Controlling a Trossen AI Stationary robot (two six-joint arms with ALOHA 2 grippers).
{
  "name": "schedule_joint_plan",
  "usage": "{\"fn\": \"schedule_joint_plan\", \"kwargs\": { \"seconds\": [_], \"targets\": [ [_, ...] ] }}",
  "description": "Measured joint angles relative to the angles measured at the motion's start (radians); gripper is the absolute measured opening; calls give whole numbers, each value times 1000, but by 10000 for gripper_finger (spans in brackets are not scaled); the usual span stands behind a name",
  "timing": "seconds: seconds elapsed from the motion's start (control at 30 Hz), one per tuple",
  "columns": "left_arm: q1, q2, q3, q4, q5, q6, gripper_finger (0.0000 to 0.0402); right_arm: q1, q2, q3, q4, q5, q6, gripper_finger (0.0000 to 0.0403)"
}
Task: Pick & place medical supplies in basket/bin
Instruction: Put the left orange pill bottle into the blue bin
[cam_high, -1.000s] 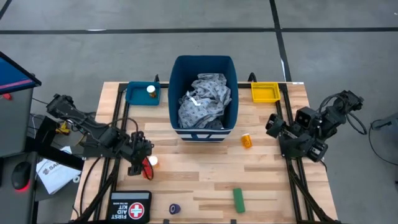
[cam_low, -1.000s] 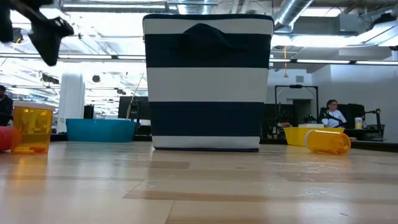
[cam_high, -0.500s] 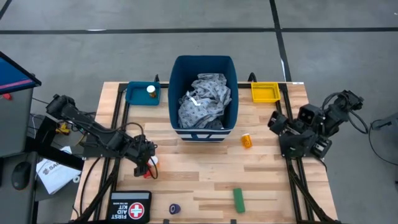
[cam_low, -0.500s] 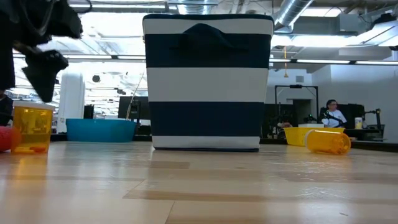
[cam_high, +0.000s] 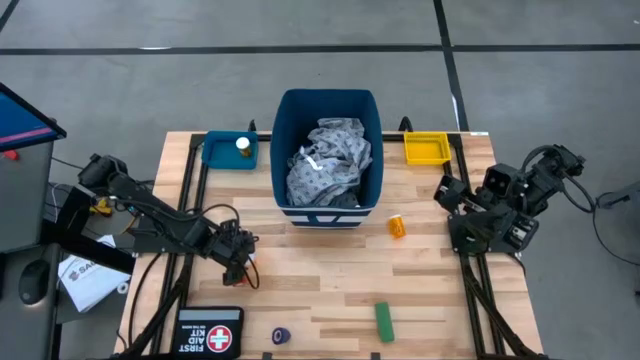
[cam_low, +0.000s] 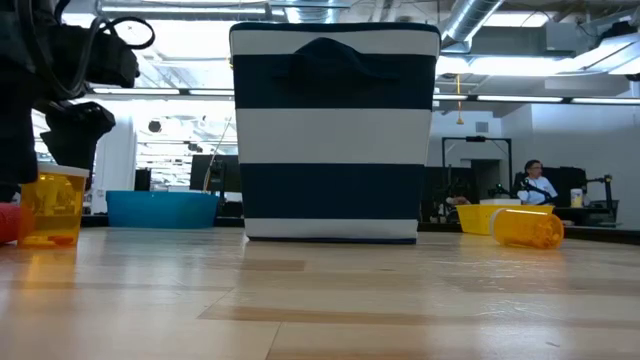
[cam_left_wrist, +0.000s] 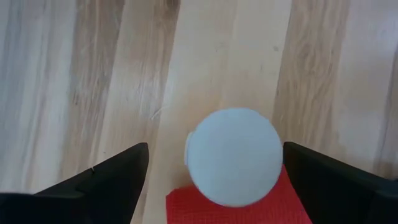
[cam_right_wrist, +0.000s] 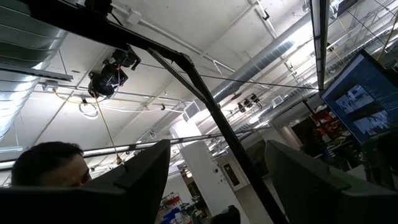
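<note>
Two arms in view, and only your left one is working. Your left gripper (cam_high: 240, 262) is low over the table (cam_high: 330, 290) at its front-left part, fingers (cam_left_wrist: 106, 180) spread wide on either side of a white-capped orange bottle (cam_left_wrist: 235, 155) that stands upright between them; the pads sit apart from it, so nothing is gripped. A red cylinder (cam_left_wrist: 239, 202) lies just beside that bottle, touching or nearly so, I can't tell which. In the low view the same bottle (cam_low: 52, 207) stands under the dark gripper body. Your right gripper (cam_high: 452, 195) is parked at the right edge of the table, raised and pointing up at the ceiling, fingers (cam_right_wrist: 140, 171) held wide with nothing between them. The blue bin (cam_high: 285, 120) sits at back centre with the grey gown (cam_high: 330, 160) bunched inside it. The teal tray (cam_high: 215, 153) is just left of the bin with a small white-capped bottle (cam_high: 242, 145) in it; the yellow tray (cam_high: 425, 148) is just right of the bin. A second orange bottle (cam_high: 397, 225) lies on its side in front of the bin's right corner. Near the front edge you have a green cylinder (cam_high: 383, 320), a dark blue roll (cam_high: 281, 337) and the first aid pouch (cam_high: 210, 335).
</note>
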Motion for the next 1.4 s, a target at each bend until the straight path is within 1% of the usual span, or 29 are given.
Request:
{"fn": "schedule_joint_plan", "kwargs": {
  "seconds": [0.27,0.63,0.77,0.93,1.0,1.1,1.27,1.4],
  "targets": [
    [0,13,0,8,0,-49,333,0,0,0,0,2,0,260],
    [0,13,0,14,-4,-84,281,0,0,0,-8,2,0,260],
    [0,13,0,13,-4,-103,251,0,0,0,-9,2,0,260],
    [0,12,0,13,-4,-109,204,0,0,0,-9,2,0,260],
    [3,12,1,13,-4,-113,193,0,0,0,-9,2,0,260],
    [16,11,1,14,-4,-133,193,0,0,0,-9,2,0,260],
    [56,11,1,14,-3,-136,210,0,0,0,-9,2,-3,260],
    [109,-31,1,-6,-3,-140,197,0,0,0,-9,2,-3,260]
  ]
}}
